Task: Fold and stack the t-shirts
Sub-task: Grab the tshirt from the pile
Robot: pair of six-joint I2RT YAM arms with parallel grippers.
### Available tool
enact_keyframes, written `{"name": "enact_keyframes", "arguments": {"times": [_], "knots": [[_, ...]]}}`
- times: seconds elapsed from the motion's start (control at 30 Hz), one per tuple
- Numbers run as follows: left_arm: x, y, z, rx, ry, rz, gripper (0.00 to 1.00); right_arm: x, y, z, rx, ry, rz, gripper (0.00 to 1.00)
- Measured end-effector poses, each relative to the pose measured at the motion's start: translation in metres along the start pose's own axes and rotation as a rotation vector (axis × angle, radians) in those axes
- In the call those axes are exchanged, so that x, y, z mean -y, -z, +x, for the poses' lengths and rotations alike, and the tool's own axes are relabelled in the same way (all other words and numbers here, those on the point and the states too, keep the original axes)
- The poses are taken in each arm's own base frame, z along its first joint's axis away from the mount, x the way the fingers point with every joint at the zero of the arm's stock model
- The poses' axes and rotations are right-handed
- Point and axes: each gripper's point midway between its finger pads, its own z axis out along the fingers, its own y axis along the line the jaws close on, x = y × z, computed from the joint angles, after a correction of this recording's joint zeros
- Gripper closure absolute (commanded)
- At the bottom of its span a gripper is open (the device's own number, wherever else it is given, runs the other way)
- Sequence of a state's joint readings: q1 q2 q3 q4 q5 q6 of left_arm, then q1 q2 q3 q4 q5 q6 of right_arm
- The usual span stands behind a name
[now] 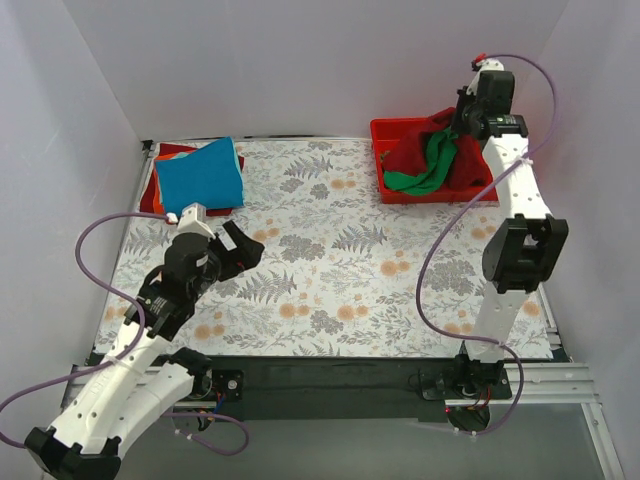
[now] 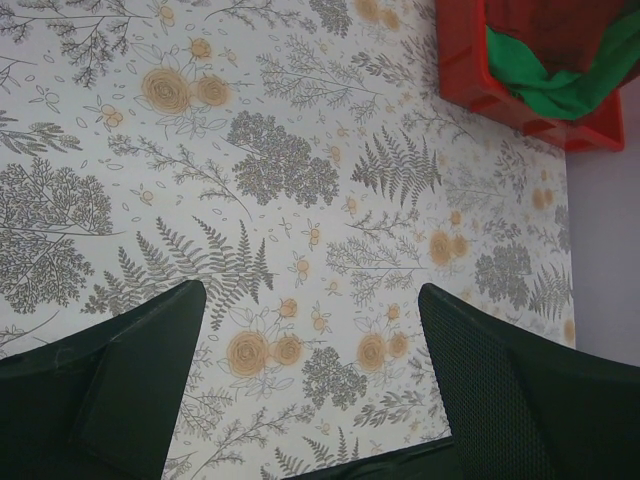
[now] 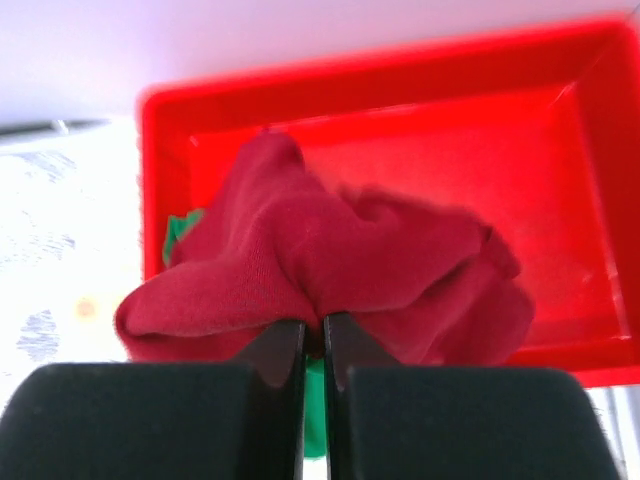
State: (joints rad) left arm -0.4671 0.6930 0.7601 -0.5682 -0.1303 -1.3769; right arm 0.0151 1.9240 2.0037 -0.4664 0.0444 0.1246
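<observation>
Floral table cloth (image 1: 340, 280), white walls (image 1: 300, 60), right gripper (image 3: 312, 335) clamped on the dark red shirt (image 3: 330, 250) over the red tray (image 3: 560, 130) — green shirt (image 1: 432, 168) in it, blue shirt (image 1: 200, 175) folded far-left, left gripper (image 2: 310, 300) wide open.

A rigid red plastic tray (image 1: 400, 123) sits in the upper right of the overhead view, resting on a floral cloth (image 1: 330, 270). The cloth is pale, printed with grey ferns and orange blossoms, and covers most of the desk (image 1: 330, 375), whose dark near edge shows along the bottom. Plain white walls (image 1: 300, 60) close in the left, top and right. A silver metal rail (image 1: 560, 385) runs across the lower right. The left wrist view shows the tray's corner at upper right, and the right wrist view shows its bare floor on the right.
</observation>
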Motion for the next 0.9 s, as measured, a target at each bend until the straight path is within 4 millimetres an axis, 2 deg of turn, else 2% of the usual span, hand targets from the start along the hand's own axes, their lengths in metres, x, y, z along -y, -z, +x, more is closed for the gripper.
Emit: {"name": "enact_keyframes", "arguments": {"times": [0.07, 0.13, 0.17, 0.2, 0.23, 0.3, 0.47, 0.6, 0.73, 0.9], "knots": [[0.000, 0.003, -0.001, 0.004, 0.005, 0.003, 0.13, 0.004, -0.029, 0.025, -0.064, -0.004, 0.009, 0.99], [0.001, 0.008, -0.002, 0.015, 0.013, 0.013, 0.13, 0.006, -0.049, 0.039, -0.096, -0.007, 0.012, 0.97], [0.002, 0.010, -0.004, 0.023, 0.019, 0.021, 0.13, 0.006, -0.056, 0.044, -0.107, -0.009, 0.009, 0.79], [0.003, 0.013, -0.005, 0.030, 0.023, 0.028, 0.13, 0.005, -0.061, 0.049, -0.118, -0.014, 0.006, 0.67], [0.004, 0.015, -0.007, 0.038, 0.029, 0.034, 0.13, 0.004, -0.062, 0.051, -0.124, -0.018, -0.002, 0.48], [0.004, 0.018, -0.007, 0.041, 0.036, 0.036, 0.13, 0.002, -0.061, 0.053, -0.131, -0.016, -0.013, 0.38], [-0.001, 0.020, -0.004, 0.034, 0.042, 0.016, 0.13, 0.004, -0.055, 0.056, -0.138, -0.015, -0.007, 0.35], [-0.006, 0.019, 0.000, 0.017, 0.039, -0.005, 0.13, 0.018, -0.054, 0.058, -0.143, -0.032, 0.016, 0.34], [-0.009, 0.016, 0.004, 0.000, 0.042, -0.027, 0.14, 0.054, -0.052, 0.054, -0.132, -0.107, 0.072, 0.34], [-0.012, 0.015, 0.005, -0.001, 0.053, -0.044, 0.13, 0.098, -0.044, 0.062, -0.146, -0.203, 0.110, 0.34]]}}
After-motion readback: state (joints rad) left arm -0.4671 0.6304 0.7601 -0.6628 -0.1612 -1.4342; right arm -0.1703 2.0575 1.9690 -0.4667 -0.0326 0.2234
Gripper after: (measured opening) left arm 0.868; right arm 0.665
